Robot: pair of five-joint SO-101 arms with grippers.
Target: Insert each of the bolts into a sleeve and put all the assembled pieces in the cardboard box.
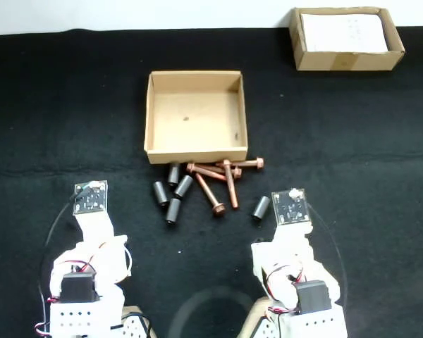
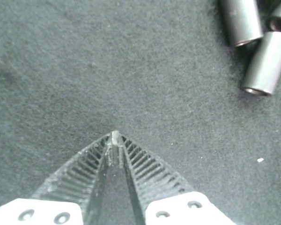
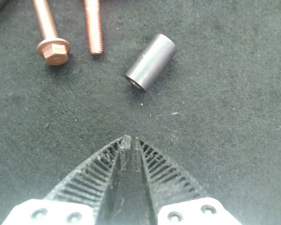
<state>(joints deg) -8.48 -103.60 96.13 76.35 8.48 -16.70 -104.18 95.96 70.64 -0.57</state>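
Overhead, a black cloth surface [image 1: 70, 105] runs back to a pale strip of wall [image 1: 127, 14]. Centre: the open cardboard box [image 1: 196, 153]. Copper bolts [image 1: 229, 184] lie crossed just before its front wall, with four grey sleeves [image 1: 183, 185] beside them. A fifth sleeve [image 3: 151, 62] lies apart, near the right hand [image 3: 130, 139]. Left hand [image 2: 114, 136] and right hand are both clenched, grasping nothing, tips over bare cloth. Far corner: a second box [image 1: 345, 60] with white paper [image 1: 342, 32] inside.

Left gripper [image 2: 114, 140], right gripper [image 3: 129, 143] seemingly closed
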